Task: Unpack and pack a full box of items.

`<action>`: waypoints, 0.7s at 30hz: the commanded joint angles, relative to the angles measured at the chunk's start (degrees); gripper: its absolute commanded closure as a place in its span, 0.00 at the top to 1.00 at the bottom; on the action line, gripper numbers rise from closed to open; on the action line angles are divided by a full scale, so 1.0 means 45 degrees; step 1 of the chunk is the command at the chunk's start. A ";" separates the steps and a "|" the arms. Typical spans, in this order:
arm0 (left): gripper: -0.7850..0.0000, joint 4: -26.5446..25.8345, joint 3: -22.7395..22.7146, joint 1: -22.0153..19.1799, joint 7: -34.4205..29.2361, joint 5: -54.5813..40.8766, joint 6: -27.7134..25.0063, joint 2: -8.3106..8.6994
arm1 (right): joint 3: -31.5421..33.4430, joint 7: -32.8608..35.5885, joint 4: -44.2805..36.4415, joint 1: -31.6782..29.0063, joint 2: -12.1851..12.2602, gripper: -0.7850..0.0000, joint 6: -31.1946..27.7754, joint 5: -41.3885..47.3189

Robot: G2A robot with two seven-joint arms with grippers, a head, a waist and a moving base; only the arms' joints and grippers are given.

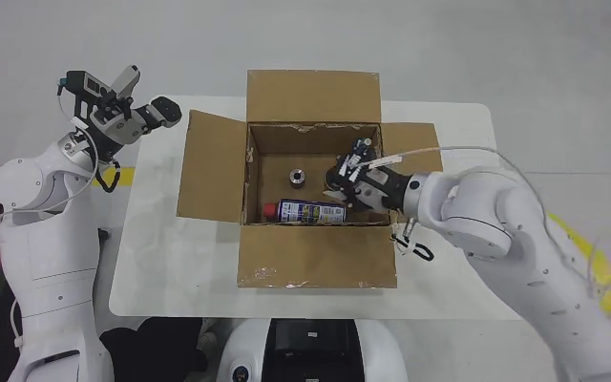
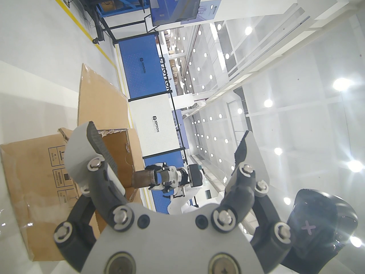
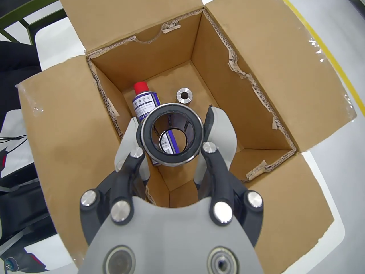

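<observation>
You work at a white table (image 1: 153,277) on a pale grey floor (image 1: 430,38). Beyond it are a yellow floor line (image 2: 61,4), blue partition panels (image 2: 137,66) and bright ceiling lights (image 2: 340,84).

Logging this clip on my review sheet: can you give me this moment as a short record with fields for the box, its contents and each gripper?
container: cardboard box, flaps open, on the white table
contents: spray can with a red cap, lying on its side; small metal bushing standing apart from it
right arm: right gripper over the open box, shut on a metal sleeve
left arm: left gripper open and empty, off to the side of the box
</observation>
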 commanded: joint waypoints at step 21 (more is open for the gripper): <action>1.00 0.0000 0.0000 0.0000 0.0000 0.0000 0.0000 0.0000 | -0.2888 -0.1084 0.4626 0.2632 -0.1415 0.00 0.1268 -0.0277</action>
